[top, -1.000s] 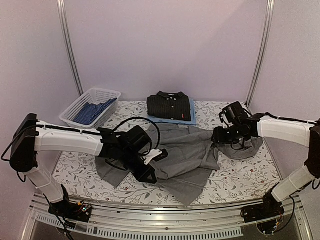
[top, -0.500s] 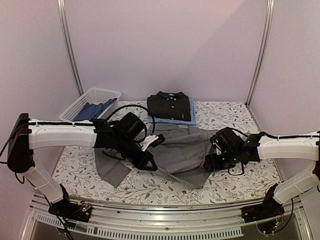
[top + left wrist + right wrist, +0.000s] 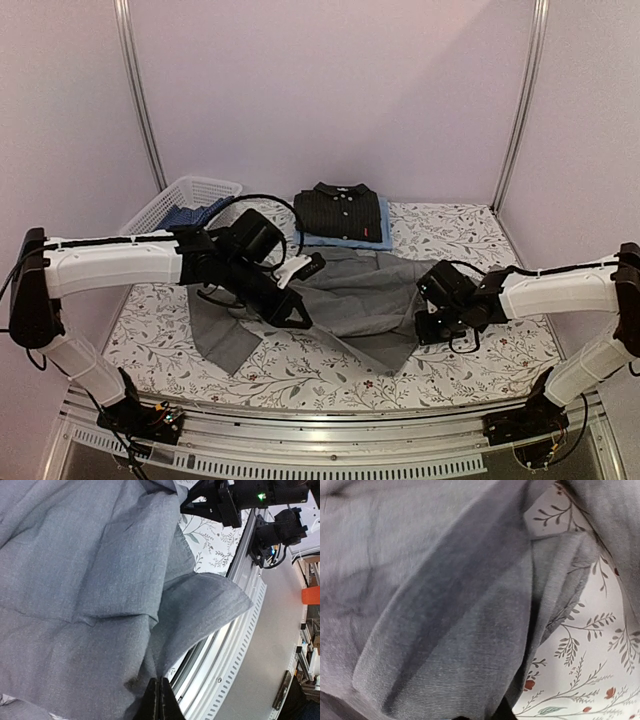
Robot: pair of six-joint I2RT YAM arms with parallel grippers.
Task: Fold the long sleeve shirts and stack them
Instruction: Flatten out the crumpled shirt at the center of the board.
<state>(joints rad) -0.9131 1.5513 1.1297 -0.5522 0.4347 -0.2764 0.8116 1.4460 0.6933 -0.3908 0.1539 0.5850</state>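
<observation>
Folding is partly done, judging by the layout. 2 shirts sit folded in a neat stack at the back middle of the desk [image 3: 470,230]. The black shirt [image 3: 338,212], with pale buttons and a small red tag, lies on top of the light blue shirt [image 3: 384,236], of which only an edge shows.

1 shirt is left to fold: the grey shirt [image 3: 360,300]. It lies loose and rumpled across the middle of the desk, just in front of the stack and between the 2 arms. It would then need to go onto the stack.

The left gripper [image 3: 159,687] is closed tight, pinching a fold of the grey shirt on the shirt's left side. The cloth drapes away from its tips.

The right gripper [image 3: 428,328] sits low at the shirt's right edge. Its wrist view shows only grey cloth and a patch of flowered desk, so whether it grips anything cannot be told.

The grey shirt is plain, thin and soft, with shallow creases and 1 flap doubled over.

A white basket [image 3: 150,215] at the back left holds some dark blue cloth [image 3: 195,213] of an unclear kind.
</observation>
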